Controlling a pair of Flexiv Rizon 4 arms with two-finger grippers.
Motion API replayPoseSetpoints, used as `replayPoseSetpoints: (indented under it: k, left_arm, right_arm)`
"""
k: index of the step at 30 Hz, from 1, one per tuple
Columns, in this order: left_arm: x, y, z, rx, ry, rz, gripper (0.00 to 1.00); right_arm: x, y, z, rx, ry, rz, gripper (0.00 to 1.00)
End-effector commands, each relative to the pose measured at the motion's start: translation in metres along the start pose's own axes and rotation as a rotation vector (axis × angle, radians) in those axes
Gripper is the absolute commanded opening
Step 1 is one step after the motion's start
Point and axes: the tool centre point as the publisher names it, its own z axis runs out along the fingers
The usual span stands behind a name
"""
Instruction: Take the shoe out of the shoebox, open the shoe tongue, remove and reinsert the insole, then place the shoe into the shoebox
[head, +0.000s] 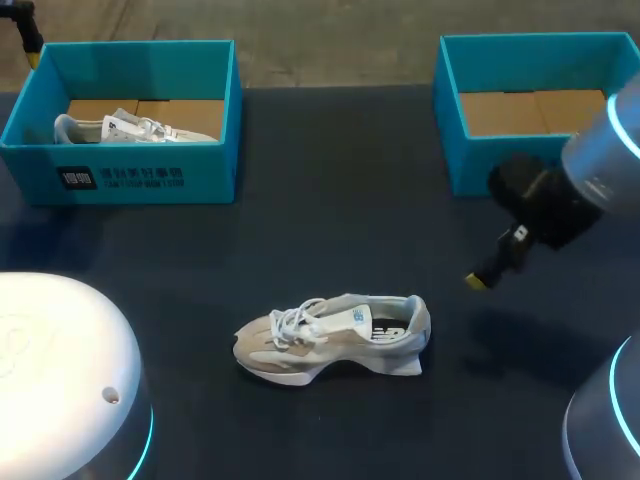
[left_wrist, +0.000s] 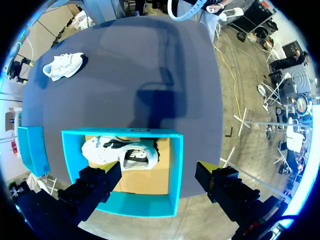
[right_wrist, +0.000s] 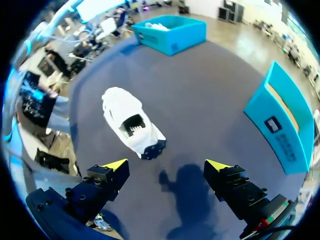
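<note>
Grey-and-white sneaker (head: 335, 335): stands upright on its sole on the dark table (head: 340, 190), out of both boxes, toe toward the left arm's side, laced. Right gripper (right_wrist: 166, 164): hangs above the table just beside the heel end, touching nothing, yellow-tipped fingers spread wide with only tabletop between them. Right shoebox (head: 470, 160): teal, sits at the far right, shows only its cardboard floor. Left shoebox (head: 130, 178): teal, far left, holds a second sneaker (head: 130, 128) lying inside. Left gripper (left_wrist: 160, 169): hovers over that box, fingers wide apart, gripping nothing
</note>
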Motion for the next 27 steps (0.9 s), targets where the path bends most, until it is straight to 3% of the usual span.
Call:
replayPoseSetpoints:
  k: [1, 9, 13, 17, 27]
  left_arm:
    - [0.0, -0.001, 0.0, -0.002, 0.002, 0.001, 1.0]
    - [0.0, -0.001, 0.0, -0.002, 0.002, 0.001, 1.0]
    - [0.0, -0.001, 0.0, -0.002, 0.002, 0.001, 1.0]
    - [0.0, -0.001, 0.0, -0.002, 0.002, 0.001, 1.0]
    - [0.0, -0.001, 0.0, -0.002, 0.002, 0.001, 1.0]
  right_arm:
    - [0.0, -0.022, -0.001, -0.388, 0.049, -0.065, 1.0]
    - [0.0, -0.022, -0.001, -0.388, 0.049, -0.065, 1.0]
    - [-0.008, -0.038, 0.017, -0.568, 0.136, -0.129, 1.0]
    - [-0.015, -0.05, 0.029, -0.693, 0.211, -0.171, 1.0]
    - [-0.02, -0.055, 0.044, -0.814, 0.295, -0.266, 1.0]
